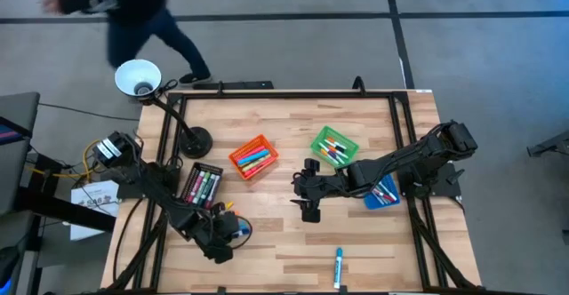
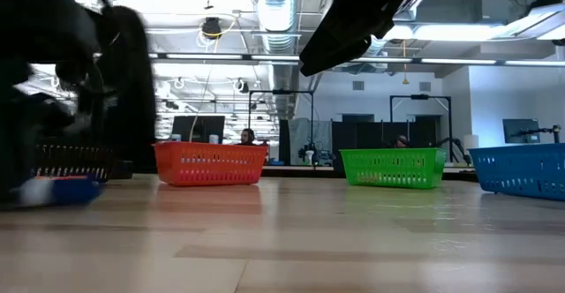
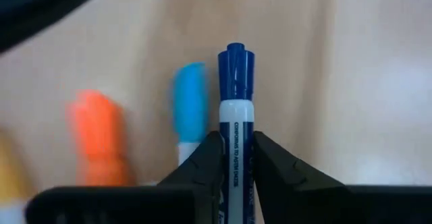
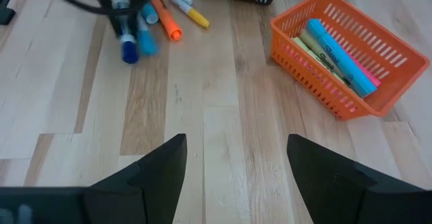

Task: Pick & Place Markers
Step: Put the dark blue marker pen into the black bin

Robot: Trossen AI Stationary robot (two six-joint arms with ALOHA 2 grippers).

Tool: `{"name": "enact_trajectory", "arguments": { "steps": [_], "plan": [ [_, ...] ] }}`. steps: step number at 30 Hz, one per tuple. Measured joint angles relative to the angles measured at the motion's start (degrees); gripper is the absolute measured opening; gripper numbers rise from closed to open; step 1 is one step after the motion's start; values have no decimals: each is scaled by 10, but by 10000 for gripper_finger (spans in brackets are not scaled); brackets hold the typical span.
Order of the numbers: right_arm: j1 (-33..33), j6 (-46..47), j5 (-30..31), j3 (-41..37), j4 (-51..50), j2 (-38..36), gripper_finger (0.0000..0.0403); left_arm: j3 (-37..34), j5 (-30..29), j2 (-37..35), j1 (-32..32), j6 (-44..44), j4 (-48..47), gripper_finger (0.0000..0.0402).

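- Markers are mostly sorted into bins already, but a small loose bunch is left at the near left of the worktop (image 1: 284, 242), and that's where the left gripper (image 3: 231, 158) is busy.
- Its fingers (image 3: 202, 166) sit on either side of a dark blue marker (image 3: 235, 109), right up against the white barrel. Looks to me like they're clamped on it; it's no longer lying flat, but lifted.
- Gripping mid-barrel makes sense, since the cap end pokes out free and it shouldn't tip.
- Tight spot though: a light blue marker (image 3: 188, 102) lies just beside it, an orange marker (image 3: 98, 133) a bit further over. They could get nudged.
- Right gripper (image 4: 236, 160) hovers mid-worktop, fingers wide apart, holding nothing, just waiting near the orange bin (image 4: 351, 52).
- Green bin (image 1: 334, 146), blue bin (image 1: 384, 194) and black bin (image 1: 202, 185) stand around, plus one stray blue marker (image 1: 339, 267) at the front edge.
- A desk lamp (image 1: 139, 77) stands at the back left, and a person (image 1: 116, 2) walks past behind.
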Motion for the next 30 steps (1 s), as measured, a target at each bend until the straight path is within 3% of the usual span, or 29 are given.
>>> {"name": "enact_trajectory", "arguments": {
  "steps": [4, 10, 15, 21, 30],
  "plan": [
    [0, 0, 0, 0, 3, 0, 249, 0, -63, -37, 1, 4, 37, 61],
    [0, -1, 0, 0, 17, 0, 249, 0, -139, -102, 35, 137, 70, 70],
    [-1, -22, -1, 0, 87, 21, 249, 0, -138, -121, 94, 237, 101, 67],
    [0, -107, -50, 0, 209, 94, 249, 0, -135, -113, 127, 353, 160, 70],
    [-6, -102, -45, 0, 276, 112, 249, -1, -135, -113, 129, 372, 168, 72]
  ]
}}
